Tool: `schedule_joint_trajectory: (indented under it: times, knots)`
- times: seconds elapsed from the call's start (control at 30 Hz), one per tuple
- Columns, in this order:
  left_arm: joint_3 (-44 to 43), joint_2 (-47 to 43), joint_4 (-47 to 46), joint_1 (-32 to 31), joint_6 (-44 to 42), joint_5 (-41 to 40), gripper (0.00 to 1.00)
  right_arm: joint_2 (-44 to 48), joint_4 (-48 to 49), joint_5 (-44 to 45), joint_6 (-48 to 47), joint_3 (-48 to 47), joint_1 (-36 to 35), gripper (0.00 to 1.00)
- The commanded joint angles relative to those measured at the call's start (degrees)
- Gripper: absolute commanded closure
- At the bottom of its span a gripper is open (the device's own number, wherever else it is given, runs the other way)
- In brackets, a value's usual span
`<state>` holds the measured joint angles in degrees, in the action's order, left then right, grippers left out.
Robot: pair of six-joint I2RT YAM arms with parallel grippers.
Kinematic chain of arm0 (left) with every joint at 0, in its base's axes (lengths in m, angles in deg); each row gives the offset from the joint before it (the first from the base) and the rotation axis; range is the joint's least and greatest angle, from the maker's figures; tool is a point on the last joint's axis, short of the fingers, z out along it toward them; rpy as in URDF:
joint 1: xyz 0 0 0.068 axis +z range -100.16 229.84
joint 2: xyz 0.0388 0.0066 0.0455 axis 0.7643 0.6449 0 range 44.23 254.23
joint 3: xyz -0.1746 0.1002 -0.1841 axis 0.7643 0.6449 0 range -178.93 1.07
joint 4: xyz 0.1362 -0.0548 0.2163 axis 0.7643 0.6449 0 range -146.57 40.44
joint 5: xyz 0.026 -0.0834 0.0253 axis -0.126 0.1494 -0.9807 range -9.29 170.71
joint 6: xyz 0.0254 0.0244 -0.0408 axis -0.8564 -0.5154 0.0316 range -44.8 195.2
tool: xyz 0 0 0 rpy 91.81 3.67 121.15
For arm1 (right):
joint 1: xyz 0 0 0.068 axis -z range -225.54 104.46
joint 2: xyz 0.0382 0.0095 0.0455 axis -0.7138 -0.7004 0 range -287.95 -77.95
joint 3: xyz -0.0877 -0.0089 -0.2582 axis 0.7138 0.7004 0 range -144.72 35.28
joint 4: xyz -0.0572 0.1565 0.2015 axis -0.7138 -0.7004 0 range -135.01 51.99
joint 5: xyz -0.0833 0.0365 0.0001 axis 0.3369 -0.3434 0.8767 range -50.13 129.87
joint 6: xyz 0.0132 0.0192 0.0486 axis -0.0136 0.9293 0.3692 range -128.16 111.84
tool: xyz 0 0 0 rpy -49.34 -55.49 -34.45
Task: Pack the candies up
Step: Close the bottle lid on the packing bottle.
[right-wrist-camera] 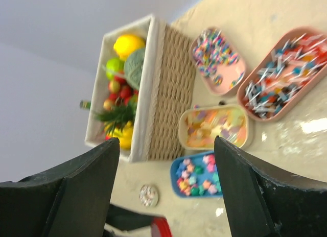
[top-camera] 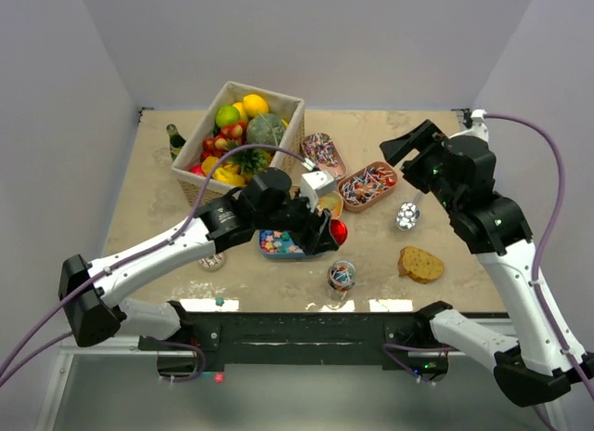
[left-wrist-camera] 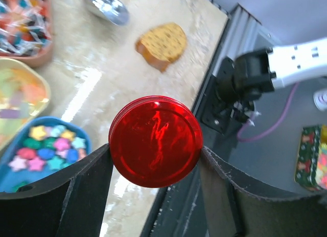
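Worktop: the worktop (top-camera: pixel 158 208) carries everything, and most sweets on it are not packed yet.
Trays: four trays (right-wrist-camera: pixel 231 72) in the middle of the top view hold lots of candies (top-camera: pixel 368 184).
Right pincer: the right pincer (right-wrist-camera: pixel 166 141) is spread wide and holds nothing, at the upper right.
Left pincer: the left pincer (left-wrist-camera: pixel 156 151) pinches the red lid (left-wrist-camera: pixel 156 141).
Jar: the little jar (top-camera: pixel 342 275) at the bottom middle has some candies inside and no lid on.
Red lid: I think it goes on the jar next.

Wicker basket (top-camera: pixel 293 134) of toy fruit (top-camera: pixel 264 129) far left, green bottle (top-camera: pixel 174 138) beside it; bread slice (top-camera: pixel 421 264) front right (metal scoop (top-camera: pixel 406 215) just behind); sprinkled doughnut (right-wrist-camera: pixel 148 194) front left
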<state>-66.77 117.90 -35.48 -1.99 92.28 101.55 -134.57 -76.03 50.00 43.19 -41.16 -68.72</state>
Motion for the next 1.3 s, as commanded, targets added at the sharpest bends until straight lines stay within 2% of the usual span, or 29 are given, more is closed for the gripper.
schedule_joint_trajectory:
  times: [0.0,0.07,0.27,0.37,0.87,1.27]
  knots:
    - [0.33,3.14,-1.48,-5.89,0.94,-1.86,0.6,0.37,-6.8,13.32,-5.91,-5.29,0.15,0.21]
    - [-0.45,5.16,-0.96,-8.97,0.06,-2.99,0.6,0.81,-7.42,14.47,-6.61,-5.82,0.15,0.21]
    - [-2.48,10.35,3.09,-12.76,-1.52,-7.13,0.56,1.86,-8.39,16.24,-6.97,-7.49,0.15,0.2]
    - [-2.57,11.58,4.14,-13.38,-1.44,-8.53,0.51,2.39,-8.39,15.89,-6.53,-6.79,0.15,0.21]
    - [-3.8,15.71,5.37,-15.67,-1.96,-15.48,0.48,4.68,-8.39,14.3,-5.3,-3.71,0.24,0.2]
    - [-6.43,18.35,6.6,-16.28,-3.63,-15.83,0.48,4.85,-8.21,14.48,-5.47,-3.18,0.15,0.2]
